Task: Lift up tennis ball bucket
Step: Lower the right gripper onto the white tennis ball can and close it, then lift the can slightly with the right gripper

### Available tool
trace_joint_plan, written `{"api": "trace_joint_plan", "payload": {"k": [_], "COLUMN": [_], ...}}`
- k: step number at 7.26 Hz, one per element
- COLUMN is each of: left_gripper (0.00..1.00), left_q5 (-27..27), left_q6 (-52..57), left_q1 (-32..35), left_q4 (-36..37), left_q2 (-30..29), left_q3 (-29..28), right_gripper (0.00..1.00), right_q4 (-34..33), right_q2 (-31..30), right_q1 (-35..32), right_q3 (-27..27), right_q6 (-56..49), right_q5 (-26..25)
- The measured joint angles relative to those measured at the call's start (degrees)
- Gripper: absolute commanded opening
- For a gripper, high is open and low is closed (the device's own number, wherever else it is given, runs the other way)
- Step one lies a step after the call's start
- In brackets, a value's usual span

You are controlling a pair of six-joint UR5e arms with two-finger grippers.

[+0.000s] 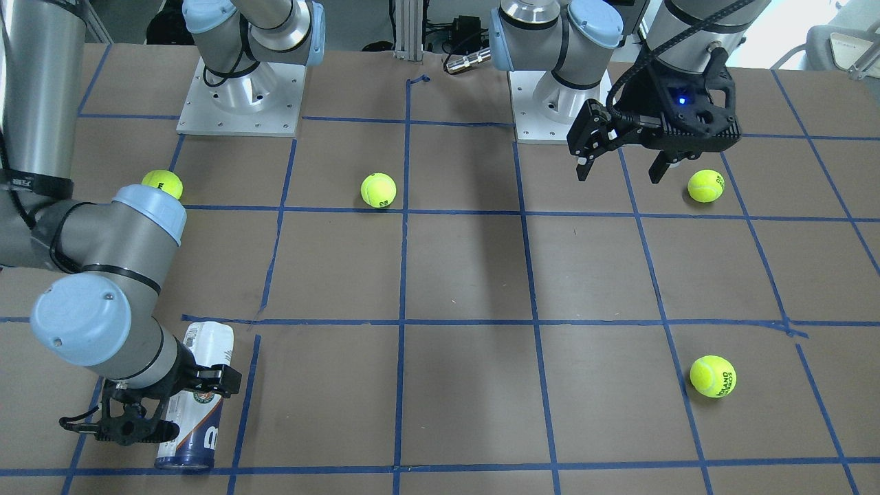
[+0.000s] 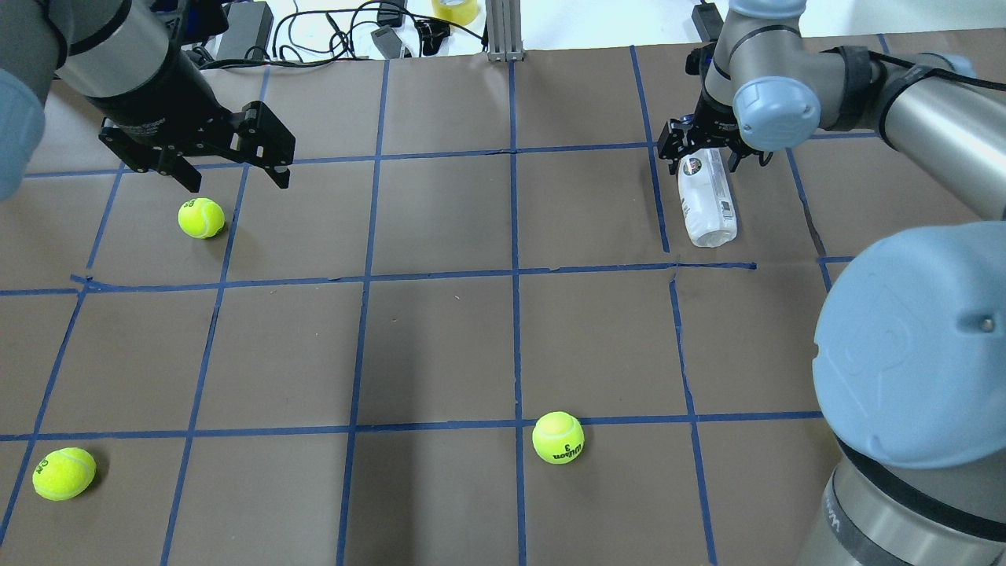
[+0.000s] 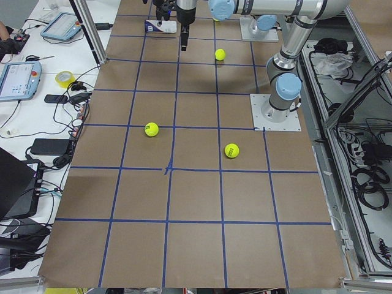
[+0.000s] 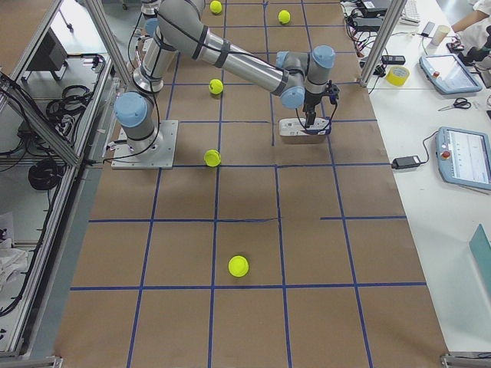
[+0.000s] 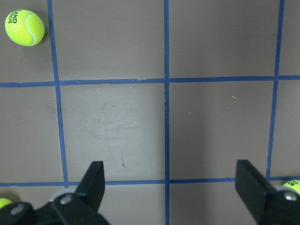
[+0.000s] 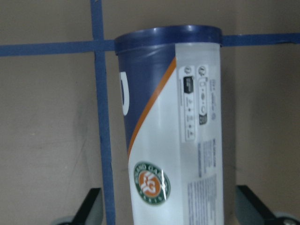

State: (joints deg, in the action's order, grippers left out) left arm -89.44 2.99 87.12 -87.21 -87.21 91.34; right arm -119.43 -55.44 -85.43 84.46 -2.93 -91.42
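- Bucket point(image 6: 197, 140) between the right fingers point(image 6: 91, 208): smooth, glossy plastic. The body is cloudy white, and the navy band and rim have a soft sheen.
- Right fingers and left fingers point(image 5: 96, 180): black and matt; they look like plastic.
- Surface point(image 1: 467, 268) beneath both pairs of fingers: matt brown paper, faintly scuffed, crossed by smooth blue tape point(image 1: 404, 275).
- Ball point(image 2: 201, 218) just beside the left fingers: fuzzy yellow-green felt.
- Arm tubes point(image 2: 943, 134) behind the fingers: brushed grey metal. The joint caps point(image 2: 912, 346) are smooth pale-blue plastic, semi-matt.
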Motion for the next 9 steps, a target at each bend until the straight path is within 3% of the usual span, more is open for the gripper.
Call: {"api": "trace_joint_plan", "payload": {"k": [6, 8, 9], "left_gripper": [1.00, 1.00, 1.00], "left_q5": [-0.2, -0.3, -0.4], "left_q6": [0.0, 0.0, 0.0], "left_q1": [0.0, 0.0, -0.1], "left_q4": [-0.7, -1.3, -1.4], "left_q2": [0.1, 0.2, 0.3], "left_q3": [0.1, 0.0, 0.0], "right_gripper": [0.98, 0.79, 0.76], "right_q4": [-2.2, -2.3, -2.2], "right_q2": [3.6, 3.7, 3.7], "right_q1": [0.2, 0.2, 0.2], "right_q3": [0.4, 0.4, 0.4], "right_q6": [-0.4, -0.3, -0.2], "right_q5": [-0.6, -0.3, -0.1]}}
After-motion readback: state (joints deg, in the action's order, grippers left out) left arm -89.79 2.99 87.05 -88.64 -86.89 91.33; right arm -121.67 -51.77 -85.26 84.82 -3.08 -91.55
